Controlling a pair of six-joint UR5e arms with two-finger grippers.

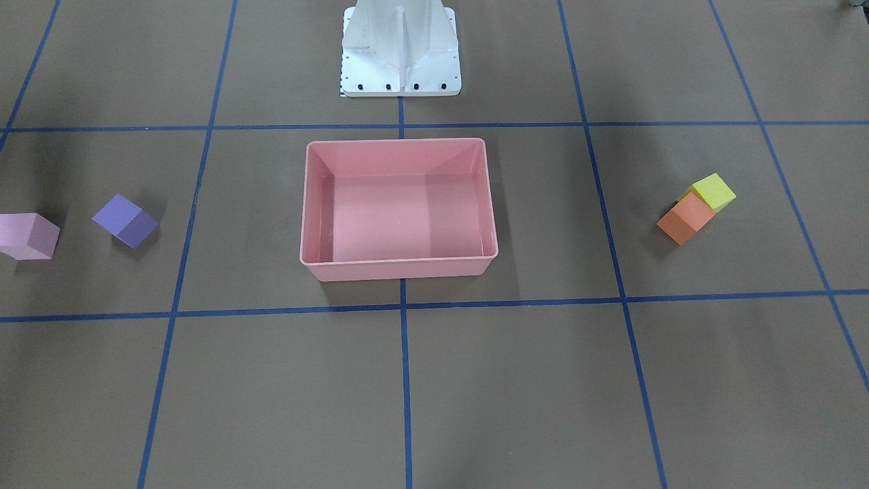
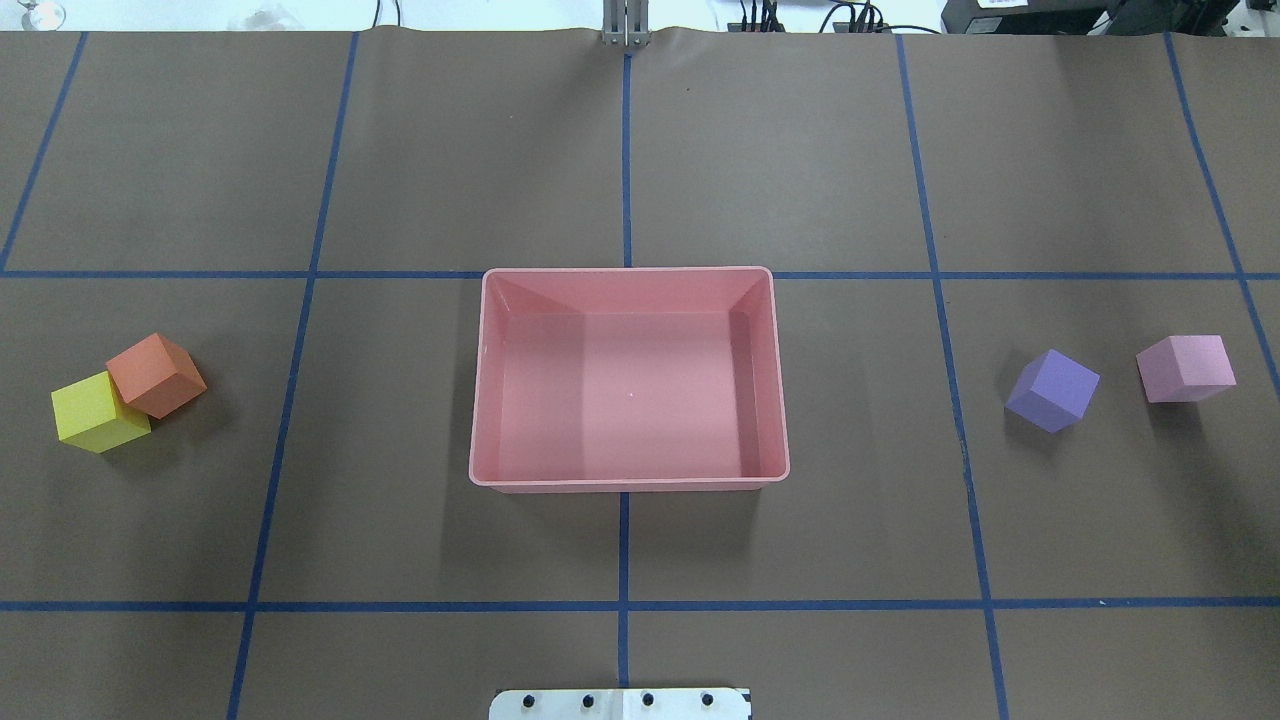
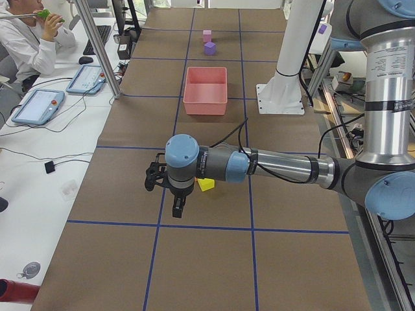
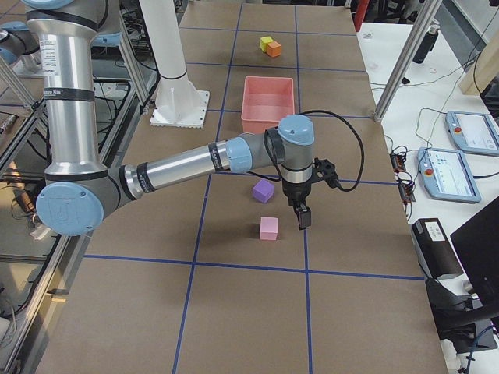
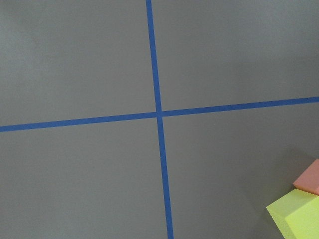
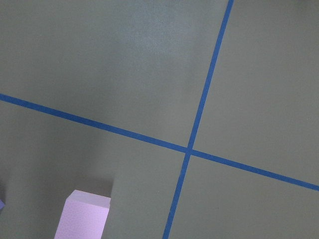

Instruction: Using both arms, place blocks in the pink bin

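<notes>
The pink bin (image 2: pixel 630 483) stands empty at the table's middle. The yellow block (image 2: pixel 95 412) and orange block (image 2: pixel 157 374) touch each other on my left side. The purple block (image 2: pixel 1052 390) and light pink block (image 2: pixel 1185 368) lie apart on my right side. My left gripper (image 3: pixel 177 206) hangs over the table beside the yellow block (image 3: pixel 206 184). My right gripper (image 4: pixel 302 214) hangs beside the light pink block (image 4: pixel 269 227). Both show only in the side views, and both are open.
The white base mount (image 1: pixel 400 47) stands behind the bin. Blue tape lines cross the brown table. An operator (image 3: pixel 32 39) sits at a side desk with tablets (image 3: pixel 37 105). A metal post (image 3: pixel 97 45) stands at the table's far edge.
</notes>
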